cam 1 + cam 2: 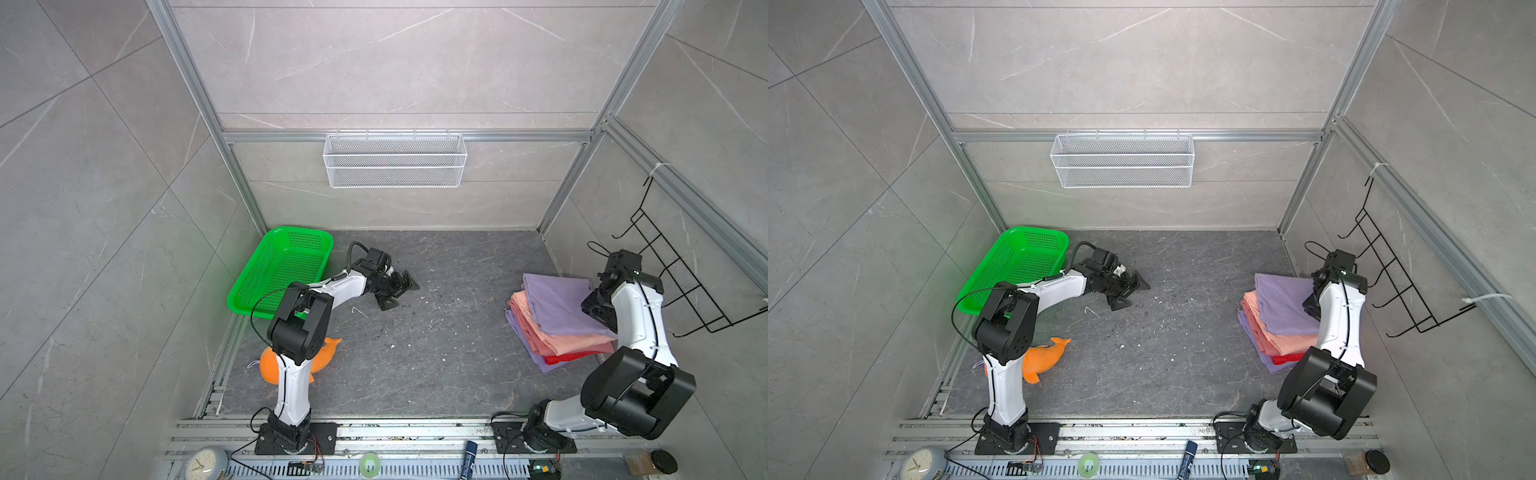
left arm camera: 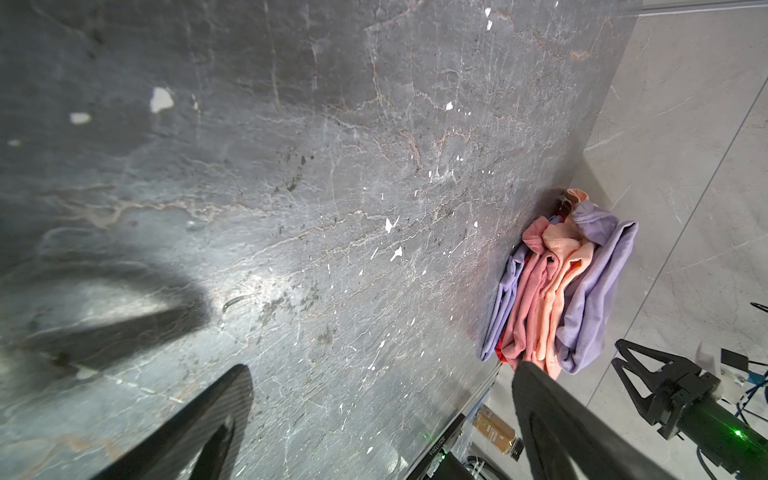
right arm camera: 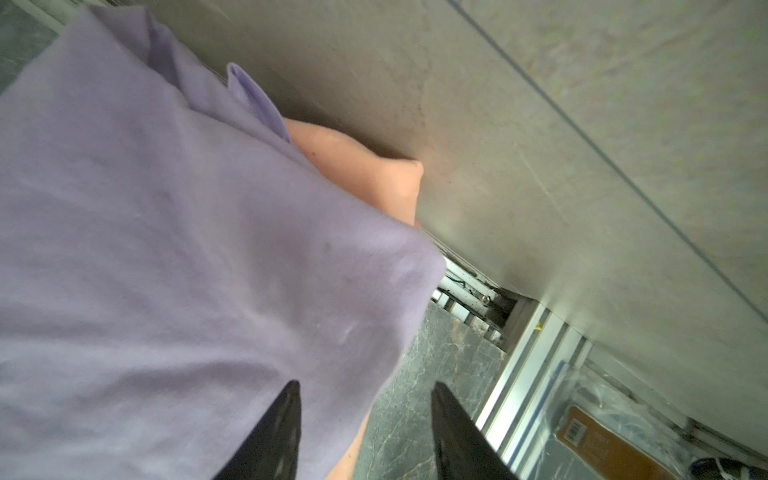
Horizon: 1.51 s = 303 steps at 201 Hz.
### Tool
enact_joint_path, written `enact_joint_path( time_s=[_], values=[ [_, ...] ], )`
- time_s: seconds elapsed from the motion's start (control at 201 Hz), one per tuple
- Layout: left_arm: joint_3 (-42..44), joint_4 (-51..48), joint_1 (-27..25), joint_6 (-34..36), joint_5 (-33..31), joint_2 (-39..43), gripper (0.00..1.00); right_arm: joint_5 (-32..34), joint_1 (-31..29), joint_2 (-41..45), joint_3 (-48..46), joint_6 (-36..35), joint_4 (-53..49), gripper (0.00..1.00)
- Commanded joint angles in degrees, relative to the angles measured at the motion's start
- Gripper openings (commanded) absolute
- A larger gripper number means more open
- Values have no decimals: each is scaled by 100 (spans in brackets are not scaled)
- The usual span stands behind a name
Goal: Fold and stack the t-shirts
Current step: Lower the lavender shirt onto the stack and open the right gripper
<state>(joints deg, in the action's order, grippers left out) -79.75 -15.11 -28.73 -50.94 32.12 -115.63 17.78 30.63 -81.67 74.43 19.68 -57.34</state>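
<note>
Stack of t-shirts (image 1: 559, 328) sits at the right of the table (image 1: 436, 332), close to the right wall. A lilac-purple shirt (image 1: 557, 301) is on top, with salmon-pink shirts (image 1: 575, 343) under it, then a red shirt (image 1: 567, 356) and a second lilac shirt (image 1: 538, 361) at the bottom. Layers are fanned out and their edges are not flush. Right gripper (image 3: 365, 432) is at the stack's right edge, jaws partly spread with nothing between them; one finger is over the lilac cloth, the other over bare table, and whether it touches the cloth cannot be told. Left gripper (image 1: 400, 293) is spread wide and empty, low over bare table left of centre, near the green basket (image 1: 274, 270). Judgement: the cloth is light, limp and clingy, so a sideways tug would likely drag the shirts beneath. If you square up the top shirt, pinch at a folded corner or edge, catching every ply, and lift before you shift. A single-ply pinch risks undoing the fold.
</note>
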Motion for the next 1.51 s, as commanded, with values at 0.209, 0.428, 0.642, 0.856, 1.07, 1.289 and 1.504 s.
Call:
enact_joint_path(
  time_s=[0.209,0.428,0.642,0.856,1.07,1.289,1.504],
  values=[
    [-225,-269,-26,274,194,361,100,-3249,-30,980,-954,898,1005,57],
    [-53,-265,-33,263,150,530,100,-4034,-27,1005,-1598,1424,1344,64],
    [240,-138,-54,221,47,729,100,-3513,-9,808,-1597,1116,1069,56],
    [622,285,-62,-17,-12,857,100,-3340,77,879,-1414,1043,624,62],
    [620,355,-58,-4,0,840,100,-3663,101,631,-1667,1494,826,61],
    [601,353,-61,5,-47,845,100,-3514,106,980,-1719,1470,462,60],
    [518,334,-61,21,-48,772,100,-3178,105,1333,-1651,1231,-112,60]
  ],
)
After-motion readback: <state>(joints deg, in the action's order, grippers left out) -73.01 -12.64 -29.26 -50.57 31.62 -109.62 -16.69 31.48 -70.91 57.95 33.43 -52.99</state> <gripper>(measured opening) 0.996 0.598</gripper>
